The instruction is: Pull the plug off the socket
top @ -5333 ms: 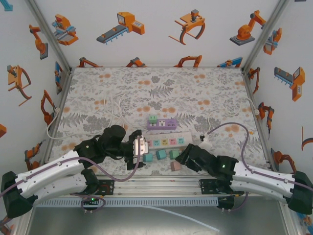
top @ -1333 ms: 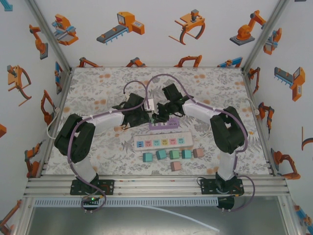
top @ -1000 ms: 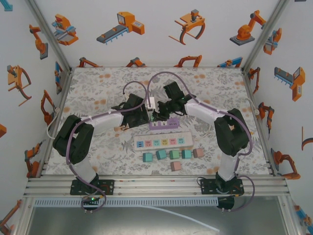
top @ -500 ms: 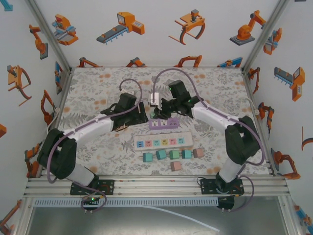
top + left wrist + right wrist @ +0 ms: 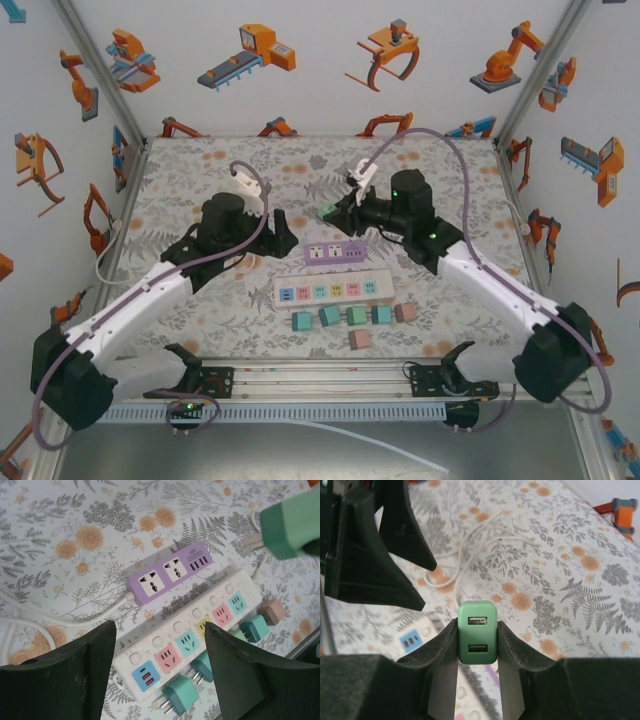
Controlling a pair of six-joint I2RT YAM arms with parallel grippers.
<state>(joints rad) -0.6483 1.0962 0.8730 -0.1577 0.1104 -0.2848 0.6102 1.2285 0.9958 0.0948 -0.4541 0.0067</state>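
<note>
Matting with a floral print is covering the table [image 5: 440, 170], and both arms are reaching out over its middle. The white power strip [image 5: 332, 290] is lying flat across the mat, with a row of small loose plugs [image 5: 350, 316] sitting just on its near side. The purple socket strip [image 5: 333, 252] is lying right beside its far edge; in the left wrist view this strip [image 5: 167, 575] is showing two outlets with nothing plugged into them, and a white cable [image 5: 60, 612] is running off from its left end.

The right gripper [image 5: 338, 210] is hanging in the air above and behind the purple strip, its jaws pinching the green plug [image 5: 477, 639] by its two sides, with the plug's two USB ports facing the wrist camera. The plug [image 5: 292, 527] is floating clear of the socket, metal prongs pointing out from it.

The left gripper [image 5: 272, 228] is hovering to the left of the purple strip, jaws spread wide apart and gripping nothing.
</note>
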